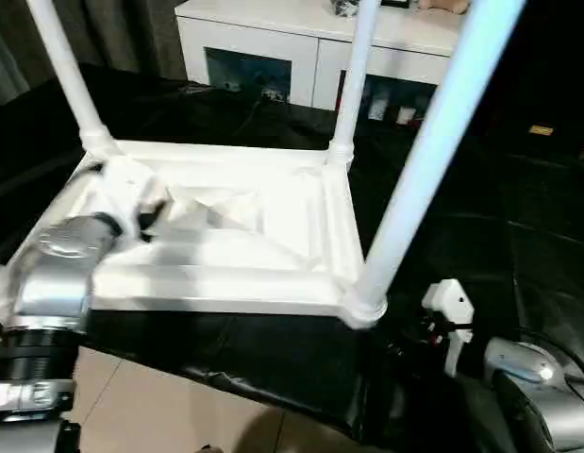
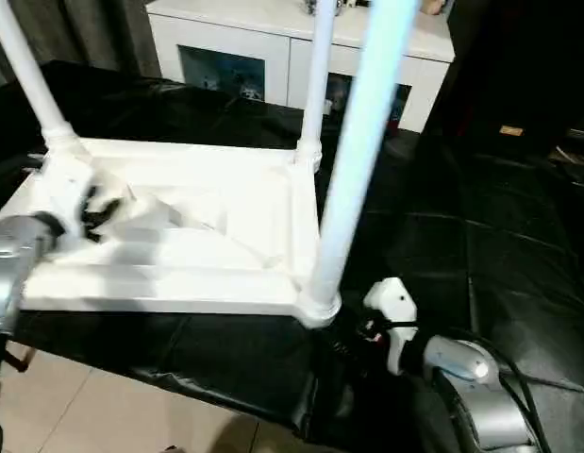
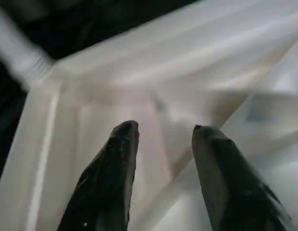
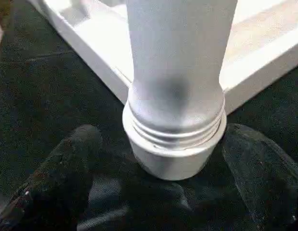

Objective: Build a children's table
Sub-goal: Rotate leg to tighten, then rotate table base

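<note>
The children's table [image 1: 273,236] lies upside down on a black-covered surface [image 1: 480,245], ribbed underside up, with three legs visibly standing in its corner sockets: one at the far left [image 1: 70,80], one at the far right [image 1: 353,80], and the near right leg [image 1: 433,142] rising tall towards the camera. In the right wrist view that near leg's base [image 4: 175,144] shows smooth moulded rings above the socket collar, not bare thread, so I can't tell whether it's fully screwed home. The right gripper [image 4: 168,183] sits low beside that corner, its fingers [image 4: 67,168] spread wide on either side of the leg base, touching nothing I can make out. The left gripper [image 3: 165,139] hovers over the ribs near the far left corner, fingers parted and holding nothing. To do this well, the right one should close squarely on the leg, low down, and turn it without tilting it, while the left braces the tabletop so it doesn't slide. A white cabinet [image 1: 301,42] stands behind.
</note>
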You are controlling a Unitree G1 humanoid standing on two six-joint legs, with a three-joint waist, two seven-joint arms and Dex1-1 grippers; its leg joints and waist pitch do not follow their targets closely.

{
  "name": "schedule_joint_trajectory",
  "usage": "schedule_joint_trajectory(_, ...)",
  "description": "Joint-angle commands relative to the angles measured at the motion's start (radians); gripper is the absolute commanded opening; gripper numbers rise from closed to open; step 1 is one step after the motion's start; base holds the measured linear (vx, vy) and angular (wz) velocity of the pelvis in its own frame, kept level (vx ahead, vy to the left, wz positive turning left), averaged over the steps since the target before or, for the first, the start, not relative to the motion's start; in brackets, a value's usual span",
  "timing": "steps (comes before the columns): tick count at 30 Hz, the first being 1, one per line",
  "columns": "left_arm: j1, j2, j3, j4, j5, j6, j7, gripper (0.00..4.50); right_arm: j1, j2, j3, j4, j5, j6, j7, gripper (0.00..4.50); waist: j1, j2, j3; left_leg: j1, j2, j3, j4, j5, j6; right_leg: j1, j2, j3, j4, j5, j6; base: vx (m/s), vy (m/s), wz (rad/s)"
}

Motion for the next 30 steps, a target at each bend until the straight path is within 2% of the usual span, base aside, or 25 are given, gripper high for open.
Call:
schedule_joint_trajectory(1, 0.010, 0.003, 0.020, -0.020, 0.023, 0.023, 0.028, 2.25, 0.002, -0.001, 0.001, -0.028, 0.009, 0.002, 0.011, 4.23, 0.003, 0.011, -0.056, 0.005, 0.019, -0.003, -0.069, -0.173, 0.071, 0.050, -0.034, 0.034, -0.051, -0.081, -0.235, 0.000, 0.000, 0.00)
schedule_joint_trajectory(4, 0.008, -0.001, 0.027, 0.028, -0.051, 0.010, 0.015, 2.42, 0.002, -0.001, 0.002, -0.031, 0.007, 0.007, 0.008, 4.23, 0.008, 0.009, -0.055, 0.006, 0.016, -0.002, -0.069, -0.203, 0.067, 0.049, -0.035, 0.035, -0.054, -0.100, -0.239, 0.000, 0.000, 0.00)
schedule_joint_trajectory(5, -0.003, 0.007, 0.017, 0.060, -0.065, -0.004, -0.008, 2.61, -0.001, -0.004, 0.005, -0.032, 0.006, 0.009, 0.010, 4.23, 0.010, -0.003, -0.055, 0.005, 0.016, -0.001, -0.070, -0.209, 0.067, 0.049, -0.036, 0.035, -0.056, -0.112, -0.236, 0.000, 0.000, 0.00)
schedule_joint_trajectory(7, -0.013, 0.016, 0.007, 0.090, -0.065, -0.008, -0.026, 2.66, -0.003, -0.007, 0.007, -0.035, 0.005, 0.012, 0.013, 4.23, 0.016, 0.004, -0.055, 0.007, 0.017, -0.002, -0.071, -0.215, 0.063, 0.047, -0.038, 0.036, -0.057, -0.136, -0.226, 0.000, 0.000, 0.00)
schedule_joint_trajectory(8, -0.020, 0.024, -0.001, 0.110, -0.060, -0.010, -0.036, 2.66, -0.005, -0.008, 0.008, -0.037, 0.004, 0.015, 0.015, 4.23, 0.017, 0.002, -0.054, 0.008, 0.014, -0.001, -0.071, -0.217, 0.062, 0.046, -0.036, 0.036, -0.058, -0.149, -0.216, 0.000, 0.000, 0.00)
schedule_joint_trajectory(12, -0.088, 0.077, -0.036, 0.305, 0.031, -0.063, 0.015, 2.66, -0.010, -0.019, 0.002, -0.034, 0.002, 0.013, 0.018, 4.23, 0.016, 0.005, -0.054, 0.007, 0.012, -0.005, -0.073, -0.232, 0.053, 0.048, -0.037, 0.035, -0.062, -0.181, -0.180, 0.000, 0.000, 0.00)
schedule_joint_trajectory(16, -0.115, 0.083, -0.061, 0.408, 0.052, -0.107, 0.026, 2.66, -0.006, -0.020, 0.000, -0.041, 0.003, 0.015, 0.016, 4.23, 0.019, 0.004, -0.054, 0.008, 0.015, -0.005, -0.074, -0.239, 0.043, 0.048, -0.041, 0.036, -0.060, -0.175, -0.191, 0.000, 0.000, 0.00)
schedule_joint_trajectory(18, -0.141, 0.058, -0.052, 0.460, -0.001, -0.193, -0.009, 2.66, -0.003, -0.020, 0.000, -0.045, 0.002, 0.015, 0.013, 4.23, 0.022, 0.004, -0.054, 0.008, 0.013, -0.006, -0.073, -0.243, 0.043, 0.047, -0.042, 0.036, -0.063, -0.185, -0.192, 0.000, 0.000, 0.00)
schedule_joint_trajectory(19, -0.153, 0.054, -0.061, 0.485, -0.005, -0.217, -0.017, 2.66, -0.002, -0.020, 0.000, -0.046, 0.002, 0.015, 0.013, 4.23, 0.023, 0.016, -0.055, 0.010, 0.015, -0.006, -0.073, -0.246, 0.038, 0.047, -0.044, 0.037, -0.061, -0.179, -0.197, 0.000, 0.000, 0.00)
schedule_joint_trajectory(21, -0.166, 0.052, -0.078, 0.517, 0.000, -0.254, -0.045, 2.66, -0.001, -0.022, -0.001, -0.047, 0.002, 0.016, 0.012, 4.23, 0.022, 0.009, -0.056, 0.010, 0.015, -0.006, -0.073, -0.249, 0.037, 0.047, -0.042, 0.036, -0.062, -0.166, -0.200, 0.000, 0.000, 0.00)
schedule_joint_trajectory(22, -0.178, 0.048, -0.086, 0.546, 0.004, -0.274, -0.059, 2.66, 0.000, -0.024, -0.002, -0.049, 0.002, 0.017, 0.012, 4.23, 0.022, 0.008, -0.057, 0.007, 0.014, -0.006, -0.072, -0.236, 0.038, 0.049, -0.042, 0.036, -0.059, -0.145, -0.202, 0.000, 0.000, 0.00)
schedule_joint_trajectory(23, -0.193, 0.041, -0.089, 0.581, -0.001, -0.307, -0.089, 2.66, 0.001, -0.025, -0.003, -0.050, 0.002, 0.017, 0.012, 4.23, 0.023, 0.009, -0.057, 0.009, 0.014, -0.006, -0.072, -0.237, 0.039, 0.048, -0.042, 0.036, -0.059, -0.138, -0.203, 0.000, 0.000, 0.00)
schedule_joint_trajectory(24, -0.197, 0.039, -0.088, 0.591, -0.005, -0.314, -0.102, 2.66, 0.001, -0.026, -0.003, -0.050, 0.002, 0.017, 0.012, 4.23, 0.024, 0.006, -0.057, 0.009, 0.012, -0.005, -0.071, -0.235, 0.042, 0.049, -0.042, 0.036, -0.061, -0.140, -0.203, 0.000, 0.000, 0.00)
schedule_joint_trajectory(27, -0.228, 0.033, -0.104, 0.662, -0.007, -0.339, -0.167, 2.66, 0.004, -0.032, -0.005, -0.055, 0.002, 0.020, 0.013, 4.23, 0.026, 0.007, -0.058, 0.008, 0.015, -0.007, -0.072, -0.231, 0.037, 0.051, -0.045, 0.036, -0.056, -0.131, -0.209, 0.000, 0.000, 0.00)
schedule_joint_trajectory(30, -0.260, 0.018, -0.107, 0.713, -0.010, -0.368, -0.163, 2.66, 0.006, -0.038, -0.010, -0.062, 0.004, 0.022, 0.013, 4.23, 0.025, 0.008, -0.058, 0.008, 0.015, -0.005, -0.070, -0.226, 0.040, 0.052, -0.045, 0.036, -0.055, -0.115, -0.215, 0.000, 0.000, 0.00)
